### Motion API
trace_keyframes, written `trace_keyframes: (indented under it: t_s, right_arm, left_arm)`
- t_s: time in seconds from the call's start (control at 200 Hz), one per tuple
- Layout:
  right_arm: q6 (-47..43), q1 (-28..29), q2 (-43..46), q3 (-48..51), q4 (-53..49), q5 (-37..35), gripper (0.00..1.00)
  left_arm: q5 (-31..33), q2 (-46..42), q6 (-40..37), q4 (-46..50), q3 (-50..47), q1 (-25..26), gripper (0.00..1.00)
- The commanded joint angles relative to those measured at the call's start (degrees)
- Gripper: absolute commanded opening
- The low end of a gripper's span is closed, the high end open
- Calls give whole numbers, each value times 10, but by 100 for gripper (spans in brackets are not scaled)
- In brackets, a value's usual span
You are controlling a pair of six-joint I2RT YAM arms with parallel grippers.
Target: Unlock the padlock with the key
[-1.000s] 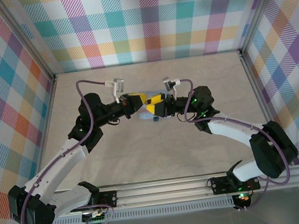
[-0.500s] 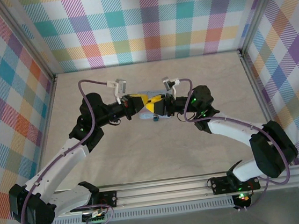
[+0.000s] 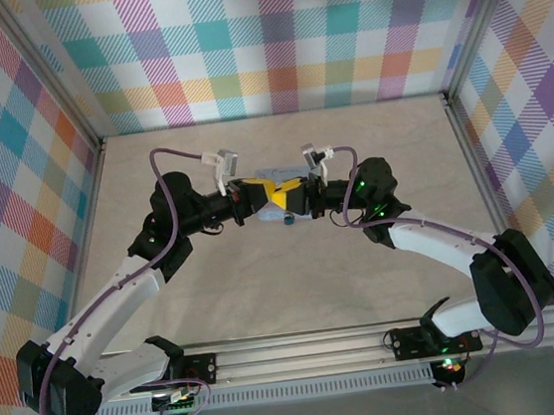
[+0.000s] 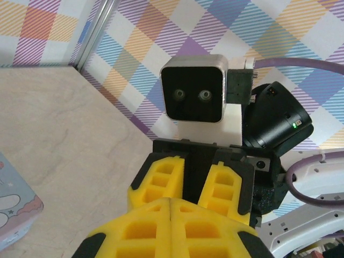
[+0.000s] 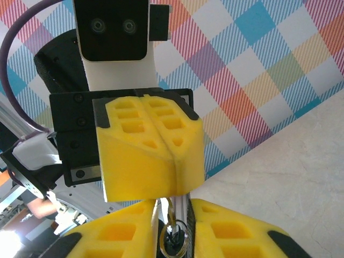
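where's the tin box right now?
Mid-table in the top view, the tin box sits under the left claw and right claw where they meet. The left wrist view catches its corner at lower left.

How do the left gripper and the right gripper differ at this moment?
The left gripper's jaws are pressed fully together; the right gripper's jaws show a narrow gap. A small silvery metal piece sits in the right gripper's gap, whereas the left gripper's closed tips end just above it in the right wrist view. Both have yellow padded jaws on black mounts and face each other tip to tip.
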State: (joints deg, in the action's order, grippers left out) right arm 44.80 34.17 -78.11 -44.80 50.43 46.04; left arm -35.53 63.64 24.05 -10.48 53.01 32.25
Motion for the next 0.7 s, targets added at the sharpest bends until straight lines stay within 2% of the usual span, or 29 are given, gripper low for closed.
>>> trace_keyframes:
  t_s: [0.0, 0.125, 0.36, 0.505, 0.565, 0.695]
  right_arm:
    - [-18, 3, 16, -15, -9, 3, 18]
    - [-19, 3, 15, -14, -14, 6, 12]
    - [-27, 4, 13, -14, -40, 12, 9]
    - [-34, 8, 12, -18, -55, 17, 0]
    - [-38, 8, 15, -15, -61, 12, 0]
    - [-47, 7, 33, -1, -69, -21, 0]
  left_arm:
    - [-13, -4, -18, 4, 7, 6, 0]
    - [-11, -4, -18, 3, 7, 6, 0]
    - [-12, 2, -17, -1, 13, 6, 0]
    - [-9, 7, -16, 1, 18, 6, 0]
    - [4, 5, -14, 12, 23, 6, 0]
    - [43, -6, -5, 31, 30, 5, 30]
